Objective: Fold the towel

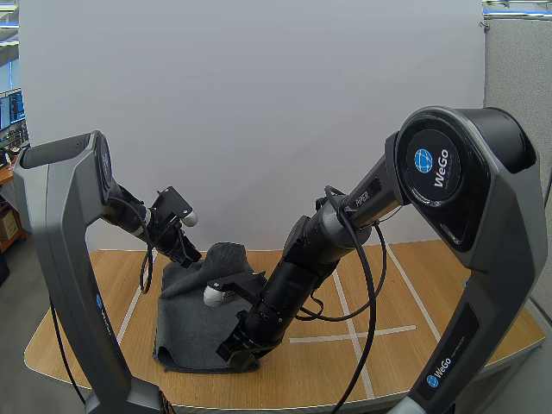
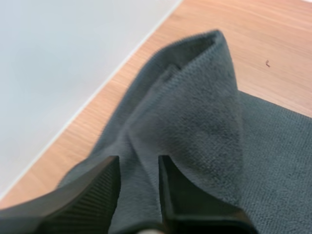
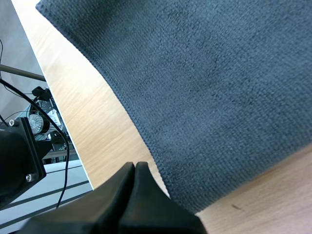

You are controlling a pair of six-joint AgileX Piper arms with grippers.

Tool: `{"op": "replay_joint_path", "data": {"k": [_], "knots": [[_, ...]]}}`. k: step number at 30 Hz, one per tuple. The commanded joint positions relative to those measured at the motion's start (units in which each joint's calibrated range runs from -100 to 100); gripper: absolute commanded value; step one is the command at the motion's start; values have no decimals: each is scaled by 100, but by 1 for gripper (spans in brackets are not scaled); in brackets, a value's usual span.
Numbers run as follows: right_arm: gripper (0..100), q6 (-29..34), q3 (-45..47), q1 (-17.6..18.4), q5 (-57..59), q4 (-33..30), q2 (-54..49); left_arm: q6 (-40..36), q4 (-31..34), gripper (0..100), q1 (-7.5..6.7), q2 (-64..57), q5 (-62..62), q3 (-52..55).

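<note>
Partly behind the right arm, towel is by the parted left jaws; right jaws closed.

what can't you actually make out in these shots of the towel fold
Right wrist view: the right hand is shut beside the towel's edge; contact with the cloth is unclear.
High view: the right arm hides that hand's tips and the towel's right side.
High view: the left hand blends into the dark raised fold.
Left wrist view: the fold hides its own far side.
</note>
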Motion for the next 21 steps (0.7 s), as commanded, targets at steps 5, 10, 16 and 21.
{"op": "replay_joint_path", "data": {"k": [5, 10, 16, 21], "knots": [[0, -34, 26, -16, 174, 27, -22, -160, 203, 59, -180, 297, 171, -56], [0, -34, 26, -16, 193, 27, -22, -315, 460, 77, -180, 452, 308, -56], [0, -34, 26, -16, 191, 27, -45, -456, 495, 83, -180, 594, 531, -56], [0, -34, 26, -16, 191, 27, -45, -456, 495, 83, -180, 594, 1003, -56]]}}
